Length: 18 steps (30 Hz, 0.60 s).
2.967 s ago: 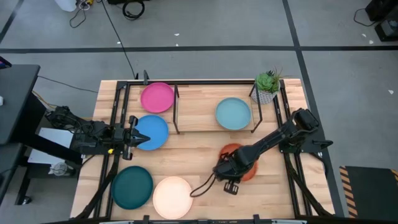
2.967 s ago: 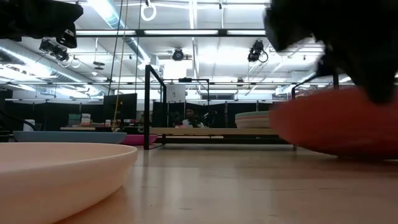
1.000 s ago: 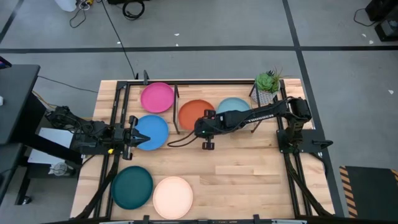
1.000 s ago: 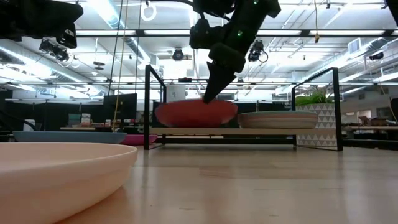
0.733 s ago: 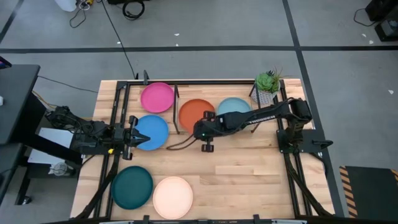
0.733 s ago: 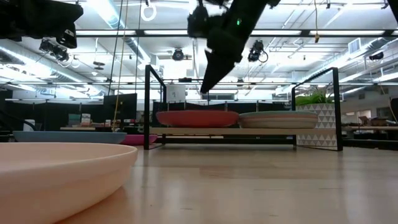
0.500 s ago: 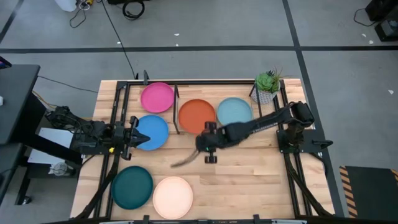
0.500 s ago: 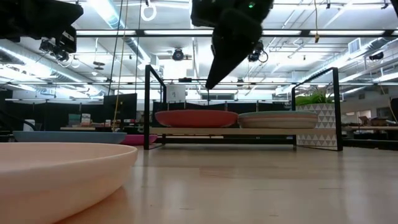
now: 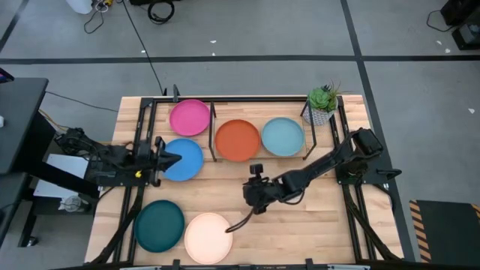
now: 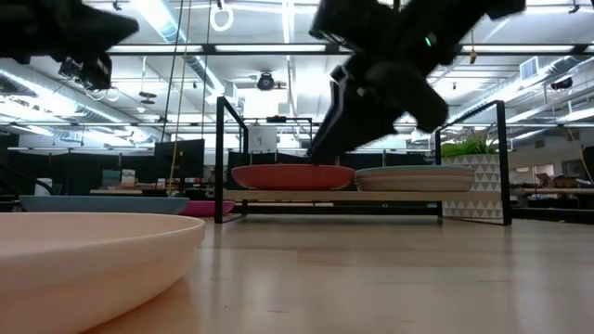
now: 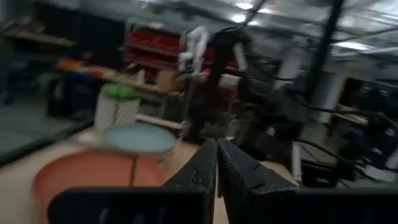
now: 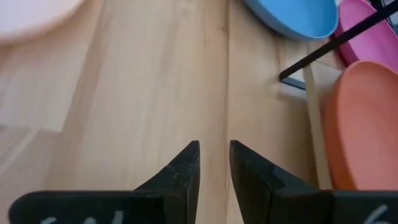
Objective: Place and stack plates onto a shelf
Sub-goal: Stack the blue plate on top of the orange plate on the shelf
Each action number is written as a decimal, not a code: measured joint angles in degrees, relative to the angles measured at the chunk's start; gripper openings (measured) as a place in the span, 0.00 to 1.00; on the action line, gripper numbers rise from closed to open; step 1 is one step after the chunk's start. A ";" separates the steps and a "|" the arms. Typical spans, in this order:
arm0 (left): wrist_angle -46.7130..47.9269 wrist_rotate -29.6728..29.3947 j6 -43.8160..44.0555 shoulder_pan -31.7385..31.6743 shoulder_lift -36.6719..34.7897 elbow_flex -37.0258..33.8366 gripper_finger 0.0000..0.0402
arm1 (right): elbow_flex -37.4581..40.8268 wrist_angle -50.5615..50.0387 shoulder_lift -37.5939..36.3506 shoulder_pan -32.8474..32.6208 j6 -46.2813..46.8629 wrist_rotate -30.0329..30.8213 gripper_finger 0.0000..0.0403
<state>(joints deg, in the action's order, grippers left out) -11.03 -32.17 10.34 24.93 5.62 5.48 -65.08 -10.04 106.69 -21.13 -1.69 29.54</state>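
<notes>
Orange round plate (image 9: 237, 140) on light-wood shelf (image 9: 225, 154), frame centre; right end effector (image 9: 253, 196) below it, empty, fingers slightly apart; left end effector (image 9: 171, 157) closed over blue round plate (image 9: 186, 160).

Overhead view straight down, low view level across table (image 10: 390, 278), both showing shelf (image 9: 259, 157).

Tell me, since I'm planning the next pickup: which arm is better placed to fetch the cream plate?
Probably the right. Its gripper hangs empty over the table just beside the cream plate, fingers slightly apart. The left gripper sits at the blue plate, farther off, with the teal plate off to one side.
</notes>
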 joint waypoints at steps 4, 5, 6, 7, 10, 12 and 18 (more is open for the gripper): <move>4.88 -1.93 4.25 0.00 0.01 0.00 0.06 | 4.74 6.85 0.00 -0.45 -1.81 0.09 0.23; 5.13 -0.05 4.39 0.00 0.01 0.00 0.06 | 5.78 7.05 0.00 -0.58 -1.82 0.65 0.23; 4.92 2.67 4.78 0.00 0.14 0.05 0.06 | 6.60 7.07 -0.02 -0.73 -1.76 1.59 0.23; 5.05 5.58 6.01 0.00 0.65 0.53 0.06 | 7.35 7.45 -0.15 -0.89 -1.56 2.77 0.23; 8.20 10.79 10.99 0.11 3.74 3.64 0.06 | 9.57 9.98 -1.31 -1.40 -1.88 6.87 0.23; 14.92 11.04 14.04 0.09 7.10 6.47 0.06 | 10.80 12.05 -1.99 -1.48 -2.83 8.38 0.23; 36.87 8.45 25.12 0.07 22.75 14.68 0.06 | 14.57 19.46 -4.24 -1.46 -4.31 8.65 0.23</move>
<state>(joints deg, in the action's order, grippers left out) 25.84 -23.71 35.46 24.99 28.37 20.15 -50.51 9.42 102.45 -22.59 -6.00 38.19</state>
